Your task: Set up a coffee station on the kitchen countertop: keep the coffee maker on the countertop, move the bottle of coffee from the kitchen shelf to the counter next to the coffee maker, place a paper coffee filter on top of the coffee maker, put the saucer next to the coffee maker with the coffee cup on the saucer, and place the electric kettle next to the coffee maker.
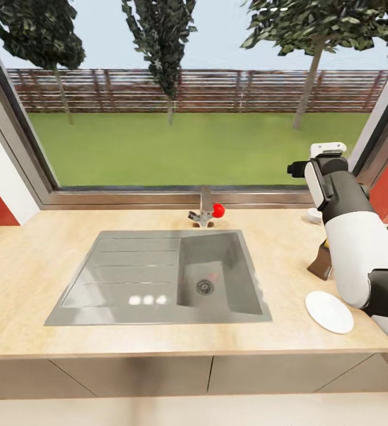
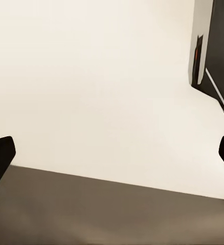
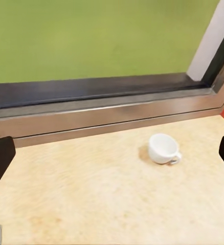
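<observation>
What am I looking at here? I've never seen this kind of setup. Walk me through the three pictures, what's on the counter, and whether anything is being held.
These are simulator renders from a wheeled two-armed robot. The big picture comes from its head camera, looking down at a wooden countertop with a grey sink and a faucet under a window. The white and black limb is the robot's right arm. Near it lies a white saucer.

The two smaller pictures come from cameras on the wrists. The right wrist view faces the window sill and shows a white coffee cup standing on the counter; the right gripper is open and holds nothing. The left wrist view shows the left gripper, also open and empty, over a pale floor or wall.
</observation>
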